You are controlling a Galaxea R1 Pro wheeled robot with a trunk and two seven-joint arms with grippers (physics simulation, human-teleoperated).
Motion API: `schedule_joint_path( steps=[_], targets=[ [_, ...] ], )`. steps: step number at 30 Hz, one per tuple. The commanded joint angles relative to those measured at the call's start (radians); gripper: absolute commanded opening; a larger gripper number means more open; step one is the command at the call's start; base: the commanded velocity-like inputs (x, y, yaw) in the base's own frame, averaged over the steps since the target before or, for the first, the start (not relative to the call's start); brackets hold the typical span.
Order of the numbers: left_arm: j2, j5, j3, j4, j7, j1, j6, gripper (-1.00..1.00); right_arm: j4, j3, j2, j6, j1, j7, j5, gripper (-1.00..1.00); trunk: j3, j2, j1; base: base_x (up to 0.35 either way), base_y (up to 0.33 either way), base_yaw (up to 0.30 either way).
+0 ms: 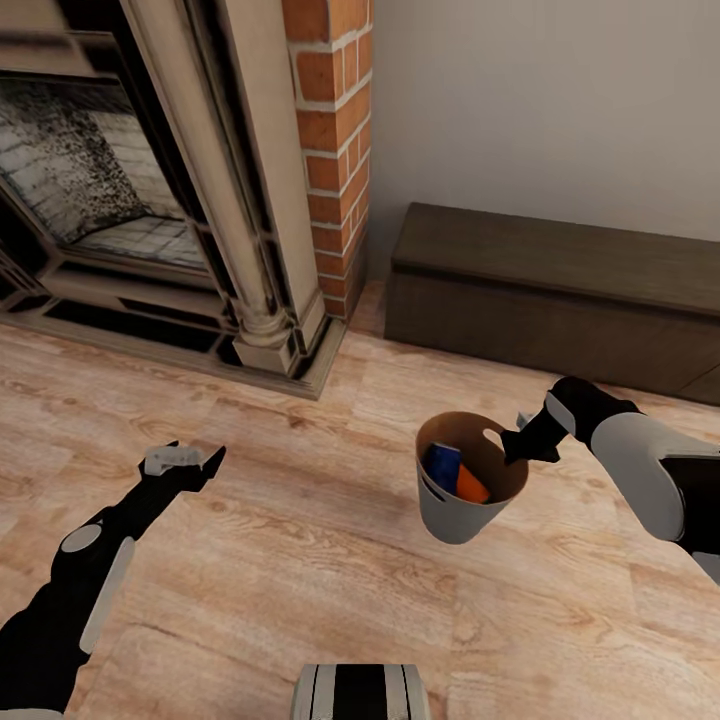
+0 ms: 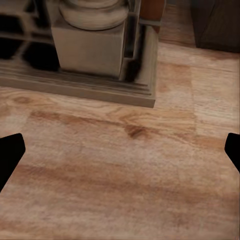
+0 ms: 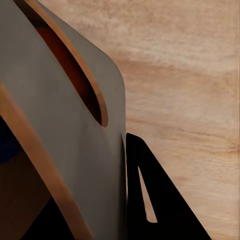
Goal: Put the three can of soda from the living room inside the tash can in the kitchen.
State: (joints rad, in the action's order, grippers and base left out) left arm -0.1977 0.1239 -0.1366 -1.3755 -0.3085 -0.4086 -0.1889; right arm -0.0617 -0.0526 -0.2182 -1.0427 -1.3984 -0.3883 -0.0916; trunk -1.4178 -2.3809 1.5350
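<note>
From my remote station the head view looks down on the living room: a light wood floor, an ornate beige stone fireplace far left, a red brick column beside it, and a long low dark-brown cabinet against the far wall at right.

The trash can sits right of centre, held off the floor with its shadow below it. Its long axis tilts slightly, the open mouth pointing up and toward the far side, the narrow grey base nearest me. Inside, against the brown-copper wall, I see a blue soda can on the left and an orange soda can touching it on the right; I cannot make out a third.

My right claw grips the bin's right rim; in the right wrist view a dark finger lies flat against the grey outer wall, by the handle slot.

My left claw hangs over bare floor at left, well apart from the bin, its fingertips spread wide and holding nothing.
</note>
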Motion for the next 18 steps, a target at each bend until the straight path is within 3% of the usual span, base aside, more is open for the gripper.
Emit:
schedule_joint_path(
  steps=[1, 8, 18],
  targets=[
    [0.0, 0.002, 0.0, -0.003, 0.0, 0.001, -0.005, 1.0, 0.0, 0.017, 0.0, -0.005, -0.001, -0.004, 0.027, -1.0, -0.003, -0.007, 0.004, 0.0, 0.0, 0.0],
    [0.0, 0.006, -0.001, -0.01, 0.0, 0.003, -0.016, 1.0, 0.0, 0.02, -0.002, -0.005, -0.001, -0.005, 0.027, -1.0, -0.025, -0.056, 0.031, 0.0, 0.0, 0.0],
    [0.003, 0.005, -0.002, -0.004, 0.001, 0.004, -0.011, 1.0, -0.001, 0.02, -0.007, -0.005, -0.001, -0.005, 0.026, -1.0, -0.025, -0.056, 0.031, 0.0, 0.0, 0.0]
  ],
)
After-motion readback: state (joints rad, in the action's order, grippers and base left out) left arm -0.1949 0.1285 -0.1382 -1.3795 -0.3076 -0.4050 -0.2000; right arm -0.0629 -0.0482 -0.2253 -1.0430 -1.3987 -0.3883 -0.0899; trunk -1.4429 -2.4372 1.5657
